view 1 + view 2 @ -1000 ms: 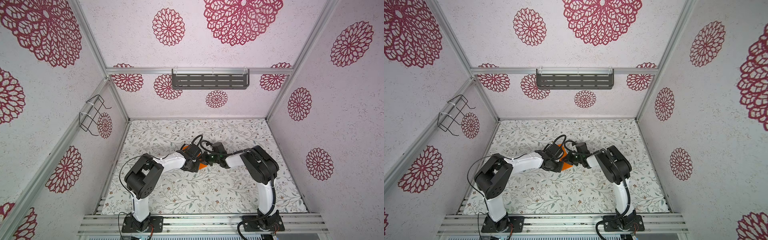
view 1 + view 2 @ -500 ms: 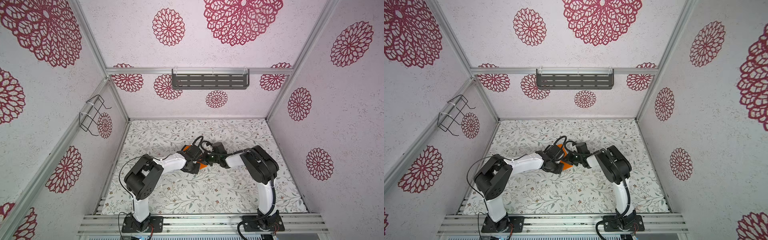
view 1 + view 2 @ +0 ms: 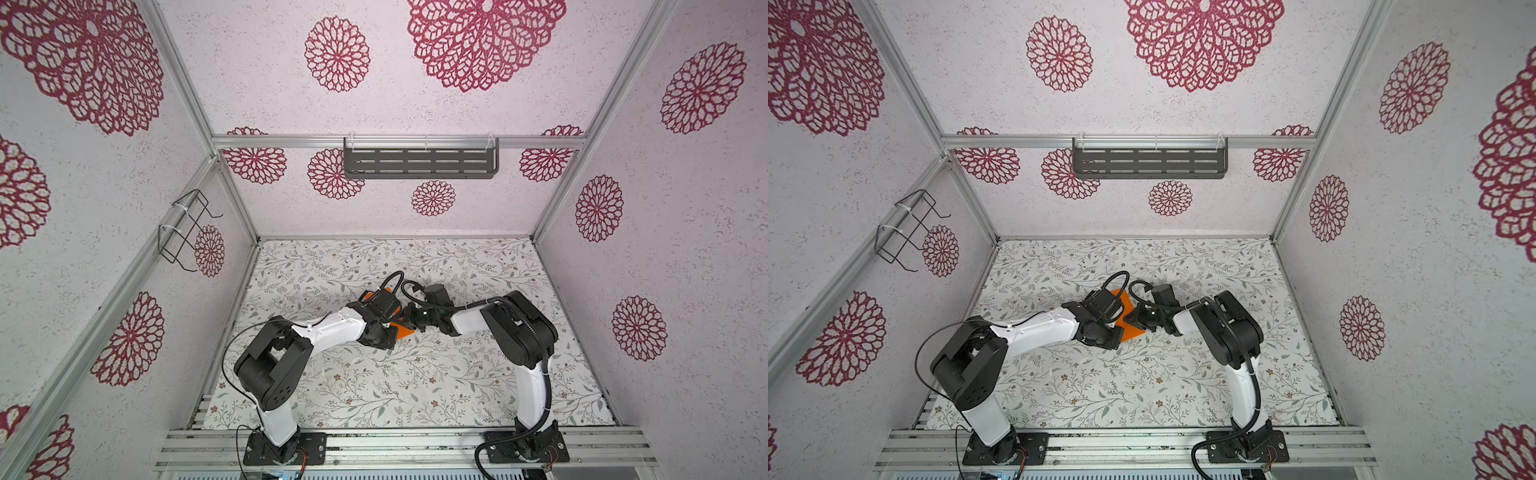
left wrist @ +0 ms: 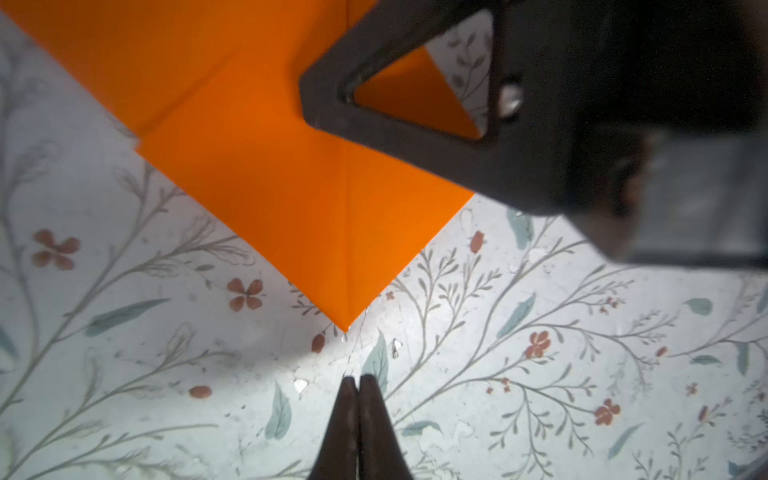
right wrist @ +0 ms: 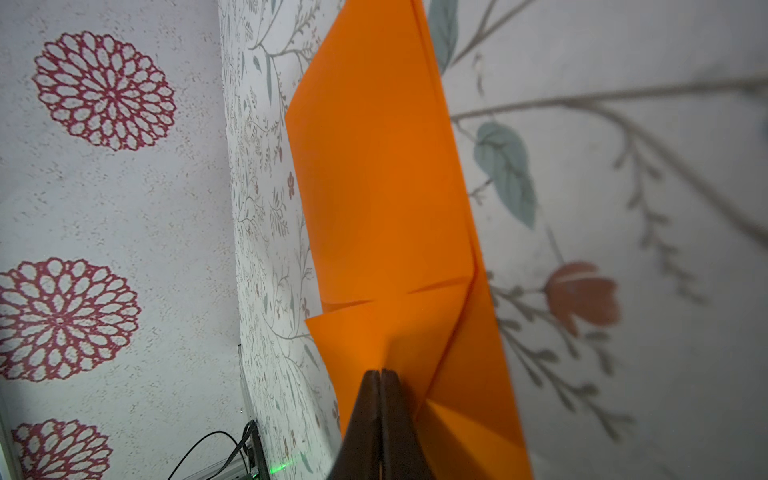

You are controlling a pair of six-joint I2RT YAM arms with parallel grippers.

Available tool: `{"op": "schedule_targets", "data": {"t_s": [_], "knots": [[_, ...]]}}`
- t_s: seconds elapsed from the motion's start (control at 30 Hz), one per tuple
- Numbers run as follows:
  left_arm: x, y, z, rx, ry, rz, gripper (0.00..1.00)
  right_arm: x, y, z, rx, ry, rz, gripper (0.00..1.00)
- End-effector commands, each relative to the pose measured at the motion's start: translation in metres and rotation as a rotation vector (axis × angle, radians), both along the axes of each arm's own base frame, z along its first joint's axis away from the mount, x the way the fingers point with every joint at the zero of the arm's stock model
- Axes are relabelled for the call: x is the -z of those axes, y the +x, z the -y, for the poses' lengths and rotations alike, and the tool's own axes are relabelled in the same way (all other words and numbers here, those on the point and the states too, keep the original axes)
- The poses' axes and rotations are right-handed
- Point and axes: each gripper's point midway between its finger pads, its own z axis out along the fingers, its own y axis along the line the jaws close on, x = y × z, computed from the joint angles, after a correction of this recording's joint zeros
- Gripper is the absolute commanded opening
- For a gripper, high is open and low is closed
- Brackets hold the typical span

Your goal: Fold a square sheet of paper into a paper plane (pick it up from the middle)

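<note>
Orange paper [image 3: 1130, 329] — partly folded, layered — lies on the floral mat [image 3: 415, 374] near ctr, a touch toward 12 o'clock in both top views. Most of it is hidden under the two wrists there; only bits of orange show btwn them.

L arm [image 3: 328, 330] comes in from approx 7 o'clock, R arm [image 3: 519, 328] from approx 5 o'clock. They meet nose to nose over the paper, L from its 9 o'clock side, R from its 3 o'clock side.

L gripper [image 4: 358, 380]: clenched, tips pressed together w/ nothing btwn them. It's over bare mat just off the paper's pointed corner, not touching it. The L wrist view shows a crease running along the paper to that point, plus a folded-over layer w/ a stepped edge.

R gripper [image 5: 380, 374]: tips also pressed together, right at the paper where folded flaps meet. Can't tell whether a ply is nipped btwn them or they only bear on it. In the L wrist view one of its fingers [image 4: 399, 137] — a dark triangular frame — lies across the paper.

Grey slotted shelf [image 3: 419, 163] on the back wall at 12 o'clock; wire rack [image 3: 185, 230] on the side wall at approx 10 o'clock.
</note>
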Motion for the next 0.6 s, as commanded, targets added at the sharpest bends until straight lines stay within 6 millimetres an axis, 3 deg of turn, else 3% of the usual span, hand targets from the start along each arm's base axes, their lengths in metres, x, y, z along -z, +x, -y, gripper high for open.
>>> {"op": "schedule_targets", "data": {"t_s": [0.0, 0.1, 0.17, 0.33, 0.57], "knots": [[-0.031, 0.031, -0.014, -0.135, -0.052, 0.081, 0.14, -0.055, 0.013, -0.005, 0.001, 0.085, 0.095, 0.15], [-0.041, 0.047, -0.021, -0.21, -0.09, 0.107, 0.21, -0.071, 0.015, -0.001, 0.02, 0.108, 0.137, 0.25], [-0.044, 0.054, -0.016, -0.225, -0.148, 0.106, 0.24, -0.072, 0.018, 0.008, 0.051, 0.099, 0.153, 0.31], [-0.045, 0.067, -0.002, -0.239, -0.227, 0.098, 0.25, -0.059, 0.021, 0.029, 0.116, 0.049, 0.141, 0.42], [-0.047, 0.068, 0.01, -0.21, -0.311, 0.11, 0.37, -0.042, 0.015, 0.034, 0.115, 0.006, 0.112, 0.44]]}}
